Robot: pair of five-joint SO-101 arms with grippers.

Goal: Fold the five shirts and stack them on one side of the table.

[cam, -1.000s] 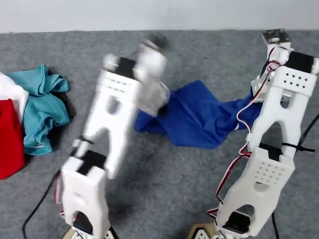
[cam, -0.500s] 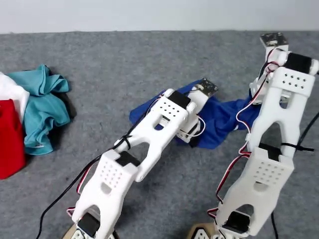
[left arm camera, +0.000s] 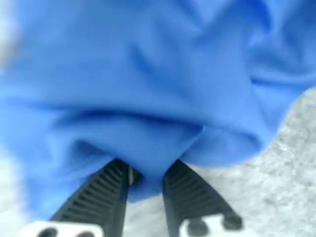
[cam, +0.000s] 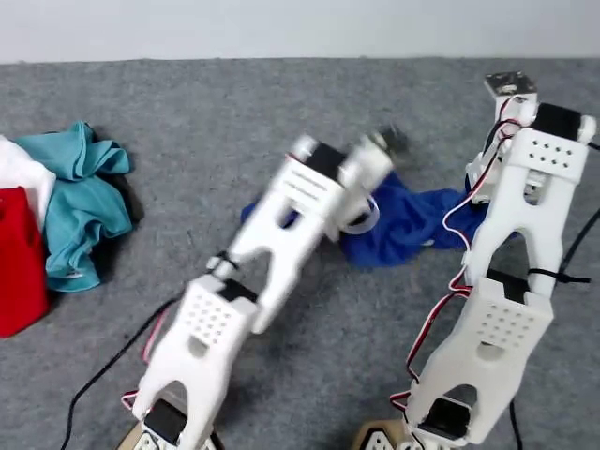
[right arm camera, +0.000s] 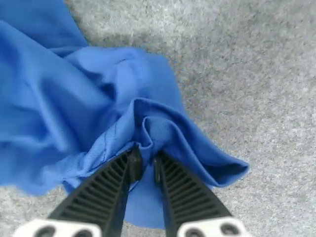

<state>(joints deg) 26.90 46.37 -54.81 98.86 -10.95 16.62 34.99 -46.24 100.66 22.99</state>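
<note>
- Blue shirt (cam: 417,220) lies bunched on the grey surface (cam: 187,112), between my two arms and out ahead of both bases.
- Left tool (left arm camera: 147,170): jaws nearly closed, with a fold of the blue cloth pinched between them.
- Right tool (right arm camera: 145,155): jaws drawn close on a crumpled edge at the shirt's other end.
- Why held so, as I judge it: a grip at each end lets me pull the cloth taut and spread it flat before any fold.
- Teal shirt (cam: 80,202), red shirt (cam: 21,258) and white shirt (cam: 19,173) sit heaped at my far left, well apart from the blue one. None is folded.
- Hard to make out:
  - No collar or sleeve reads clearly, so I cannot tell which part of the garment either tool has.
  - My left arm is blurred in the high view and covers the shirt's near end.
  - The red and white shirts are cut off at the frame edge.
  - A dark patch beside the teal shirt may be a fifth shirt; I cannot say.
</note>
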